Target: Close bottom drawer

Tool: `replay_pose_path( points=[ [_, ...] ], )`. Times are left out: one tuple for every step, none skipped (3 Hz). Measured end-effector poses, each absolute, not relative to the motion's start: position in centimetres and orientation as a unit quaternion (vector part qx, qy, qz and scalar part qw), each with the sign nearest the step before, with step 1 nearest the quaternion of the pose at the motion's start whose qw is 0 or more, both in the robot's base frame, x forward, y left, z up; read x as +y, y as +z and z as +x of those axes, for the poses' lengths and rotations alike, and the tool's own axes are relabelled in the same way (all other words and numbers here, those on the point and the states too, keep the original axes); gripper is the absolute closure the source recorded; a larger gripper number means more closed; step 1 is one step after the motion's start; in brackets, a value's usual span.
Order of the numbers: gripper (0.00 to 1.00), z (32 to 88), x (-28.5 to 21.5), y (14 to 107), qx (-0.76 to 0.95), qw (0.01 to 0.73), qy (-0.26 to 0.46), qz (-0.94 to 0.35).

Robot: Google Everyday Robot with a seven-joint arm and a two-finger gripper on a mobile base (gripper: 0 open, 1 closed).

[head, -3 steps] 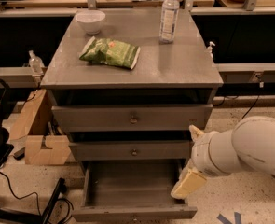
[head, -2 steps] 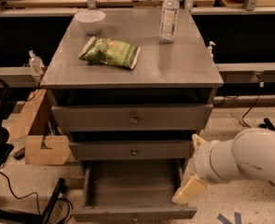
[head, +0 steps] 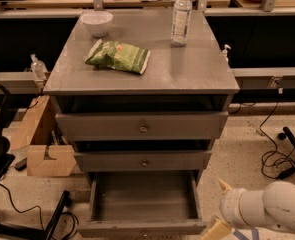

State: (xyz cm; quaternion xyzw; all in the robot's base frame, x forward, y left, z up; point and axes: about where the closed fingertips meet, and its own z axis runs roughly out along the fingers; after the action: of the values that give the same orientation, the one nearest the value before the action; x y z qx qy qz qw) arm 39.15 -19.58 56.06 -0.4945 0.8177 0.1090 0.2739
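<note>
The bottom drawer (head: 143,198) of the grey cabinet stands pulled far out, its inside empty; its front edge lies at the bottom of the view, with the knob just showing at the frame's lower edge. My gripper (head: 217,228) is at the lower right, next to the drawer's front right corner, with cream fingers (head: 215,230) partly cut off by the frame. The white arm (head: 272,209) runs off to the right. Above the open drawer are the middle drawer front (head: 143,160) and the top drawer front (head: 142,126), each with a small round knob.
On the cabinet top (head: 187,69) lie a green chip bag (head: 118,56), a white bowl (head: 97,22) and a water bottle (head: 181,16). A cardboard box (head: 42,151) and black chair base (head: 17,214) stand left. Cables (head: 279,154) lie on the floor at right.
My arm and gripper have moved down and to the right, away from the drawer's right side toward its front corner. The drawer stays open.
</note>
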Motion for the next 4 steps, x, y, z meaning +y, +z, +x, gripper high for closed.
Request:
replay_pose_path(
  points=[
    [0.0,38.2,-20.9,50.8,0.802,0.279,0.133,-0.511],
    [0.0,37.7,-23.0,44.4,0.794,0.257,0.144,-0.532],
    [0.0,37.7,-22.9,44.3,0.793,0.255,0.145,-0.533],
    [0.0,37.4,-22.5,42.5,0.8,0.246,0.137,-0.53]
  ],
)
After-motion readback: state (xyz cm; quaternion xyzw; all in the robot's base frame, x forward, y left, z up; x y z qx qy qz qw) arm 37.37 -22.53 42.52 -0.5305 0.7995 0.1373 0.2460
